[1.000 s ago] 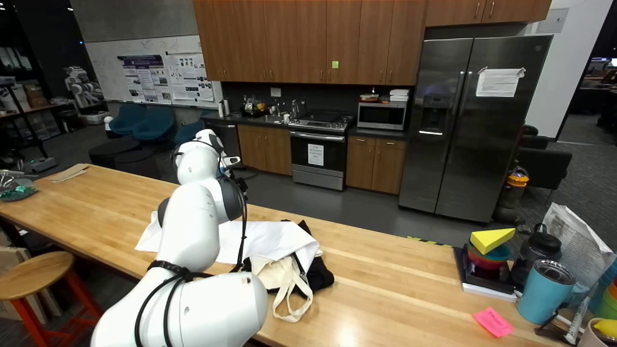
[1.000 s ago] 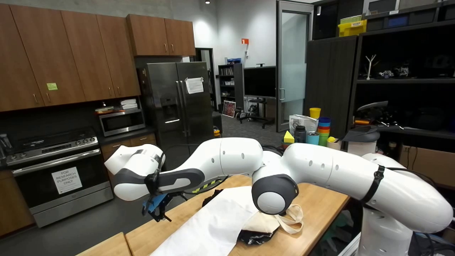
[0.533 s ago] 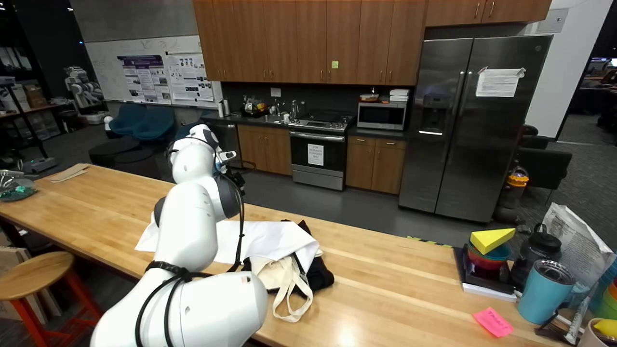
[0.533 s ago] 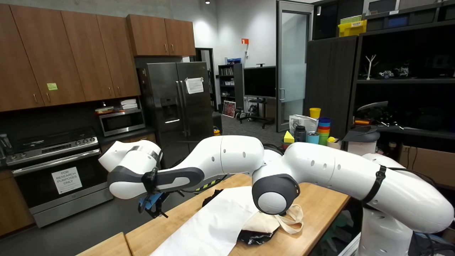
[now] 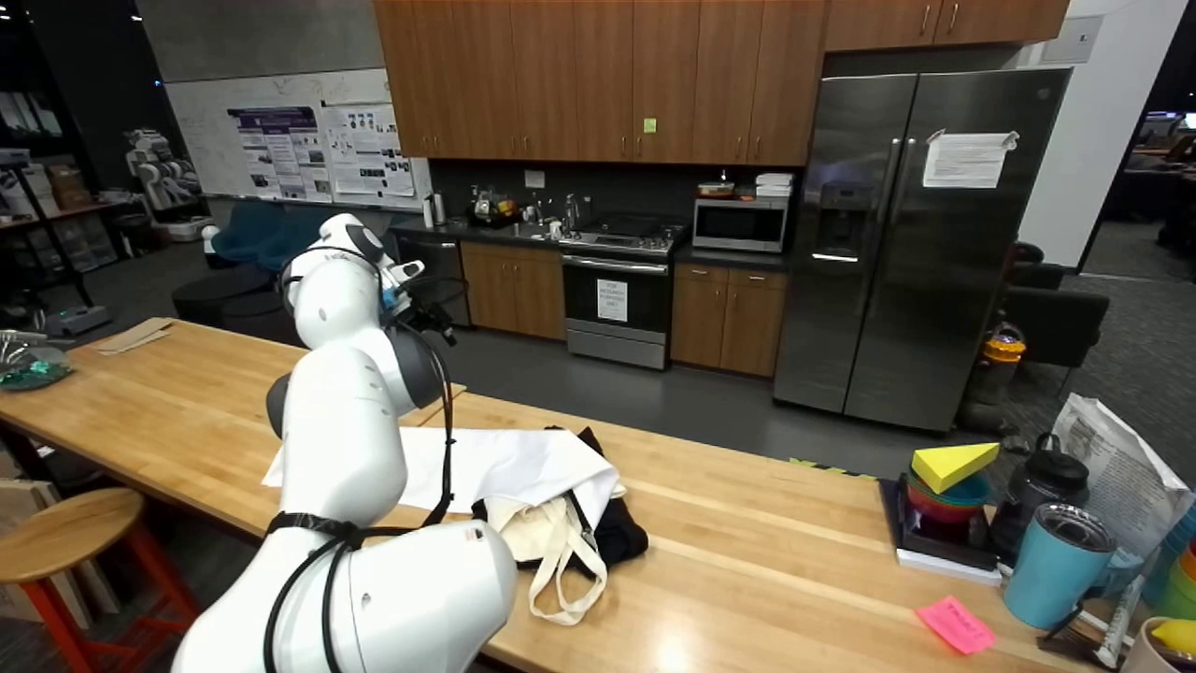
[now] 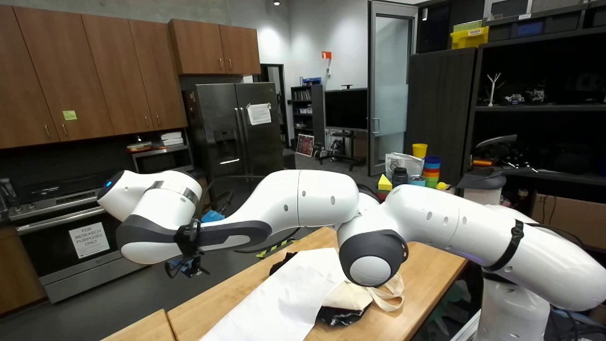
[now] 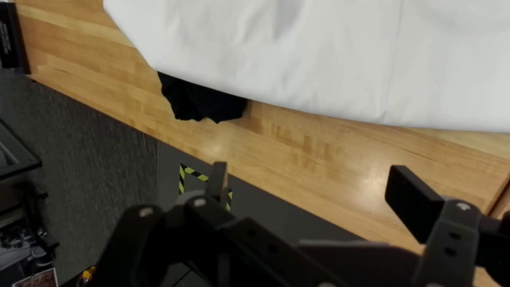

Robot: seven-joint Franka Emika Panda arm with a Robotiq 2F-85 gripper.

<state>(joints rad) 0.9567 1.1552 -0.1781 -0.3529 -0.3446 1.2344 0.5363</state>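
Fingers (image 7: 414,204) of the robot, raised above the level of the desk (image 7: 287,151), stand wide apart; nothing lies between them, and they touch no object.

Nearest is a white cloth (image 7: 303,59), spread lengthwise; in the wrist view it lies beyond the fingertips, its near edge almost straight. From under that edge a tuft of black cloth (image 7: 203,101) sticks out onto the desk. In an exterior view, one end of the white cloth drapes over a cream tote bag (image 5: 528,533), with black fabric (image 5: 623,533) beside and beneath the bag. Whether the two black pieces are one, the covering hides.

Stage of the work, judged from how things lie: the white cloth is laid out along the desk, roughly flat except where the bag bears it up. No hold on cloth or bag is in place. The bag and the black fabric are neither wholly covered nor drawn clear, so the handling itself appears left undone; how near this arrangement is to a finished one cannot be told.

Farther along the desk stand a blue tumbler (image 5: 1058,570), a black water bottle (image 5: 1039,495) and stacked bowls (image 5: 939,514) topped by a yellow wedge (image 5: 951,465). Beyond, from this side of the room: a stove (image 5: 645,304) and a dark steel refrigerator (image 5: 920,271).
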